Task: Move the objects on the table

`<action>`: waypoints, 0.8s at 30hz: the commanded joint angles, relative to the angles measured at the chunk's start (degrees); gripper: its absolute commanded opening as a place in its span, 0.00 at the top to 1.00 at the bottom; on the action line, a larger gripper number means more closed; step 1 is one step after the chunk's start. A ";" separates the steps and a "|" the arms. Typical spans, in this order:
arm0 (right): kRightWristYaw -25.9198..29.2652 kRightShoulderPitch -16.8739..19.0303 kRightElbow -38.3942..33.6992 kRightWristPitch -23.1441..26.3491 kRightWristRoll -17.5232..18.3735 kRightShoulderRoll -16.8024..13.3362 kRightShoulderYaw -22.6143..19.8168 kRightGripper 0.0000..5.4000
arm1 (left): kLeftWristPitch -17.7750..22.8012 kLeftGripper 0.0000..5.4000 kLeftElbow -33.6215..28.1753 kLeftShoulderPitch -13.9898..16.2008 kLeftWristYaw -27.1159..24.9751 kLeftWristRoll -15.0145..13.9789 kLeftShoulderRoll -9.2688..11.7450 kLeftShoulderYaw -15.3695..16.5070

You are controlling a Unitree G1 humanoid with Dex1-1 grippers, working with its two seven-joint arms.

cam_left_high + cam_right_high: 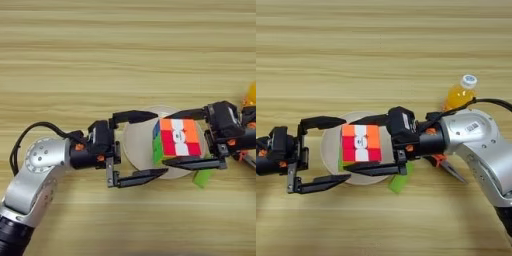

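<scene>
Holding the cube (360,143) over the plate (330,145), the right gripper (363,145) has its 2 black fingers closed on it, 1 along the top and 1 along the bottom. The cube has red, orange, white and green squares, and it is held high above the plate. The left gripper (142,145) is just beside the cube on the other side, and its fingers are spread wide apart with nothing between them. Its tips point at the cube, over the near part of the plate. I think the step now is passing or placing the cube: either the left gripper takes it, or the right one sets it down on the plate. For a pass, the left fingers need to slide around the cube and squeeze before the right ones let go. For a drop, the right gripper needs to go lower first so the cube does not tumble. On the table (125,55) I count 1 cube, 1 plate, 1 orange bottle (460,93) with a white cap standing behind the right arm, 1 pair of orange-handled pliers, and 1 green block (399,182) lying by the plate's edge, partly under the right gripper.
</scene>
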 commanded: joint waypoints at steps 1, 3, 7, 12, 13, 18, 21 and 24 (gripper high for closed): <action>-0.59 -1.21 -0.23 0.54 0.39 0.24 0.43 0.38 | -0.35 0.05 -0.65 -0.86 -0.59 0.79 0.02 -0.41; -0.87 -1.41 -0.10 0.55 0.41 0.47 0.59 0.38 | -0.46 0.09 -0.59 -0.90 -0.87 0.71 -0.02 -0.51; -1.14 -1.66 0.13 0.44 0.33 0.65 0.90 0.38 | -0.72 0.18 -0.33 -1.05 -1.32 0.76 -0.23 -0.62; -1.29 -1.84 0.19 0.30 0.44 0.78 1.03 0.38 | -0.92 0.29 -0.17 -1.15 -1.42 0.77 -0.33 -0.65; -1.29 -1.84 0.19 0.25 0.44 0.80 1.04 0.38 | -0.95 0.31 -0.14 -1.15 -1.43 0.75 -0.33 -0.65; -1.23 -1.76 0.10 0.12 0.44 0.74 1.15 0.39 | -1.09 0.39 -0.04 -1.07 -1.40 0.73 -0.35 -0.56; -1.13 -1.72 0.15 0.08 0.45 0.75 1.20 0.39 | -1.14 0.39 0.04 -1.10 -1.38 0.76 -0.39 -0.52; -0.97 -1.57 0.15 0.00 0.41 0.66 1.26 0.39 | -1.25 0.39 0.09 -1.12 -1.22 0.90 -0.52 -0.51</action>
